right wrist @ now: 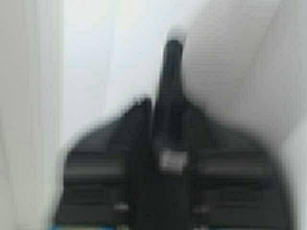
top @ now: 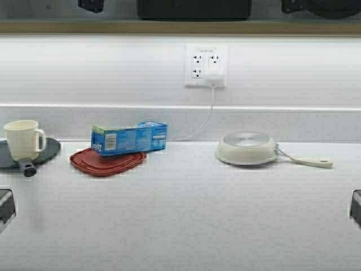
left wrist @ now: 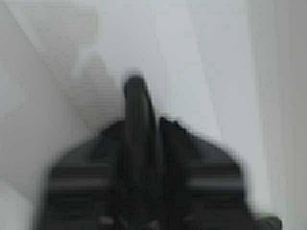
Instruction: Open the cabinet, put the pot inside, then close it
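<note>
A tan wood strip (top: 180, 26) runs along the top of the high view, with grey above it. It looks like the cabinet's lower edge. No doors or handles are in view. A wide black shape (top: 194, 9) sits above the strip, cut off by the top edge. I cannot tell whether it is the pot. My left gripper (left wrist: 138, 88) is open and empty, with only pale surfaces around it. My right gripper (right wrist: 172, 50) is also open and empty. In the high view a dark arm part shows at the left edge (top: 4, 206) and at the right edge (top: 356, 207).
On the white counter (top: 186, 214) stand a cream mug (top: 22, 139) on a dark plate, a blue box (top: 128, 138) on a red lid (top: 107, 162), and a white upside-down long-handled pan (top: 246, 148). A wall socket (top: 206, 65) with a cord is behind.
</note>
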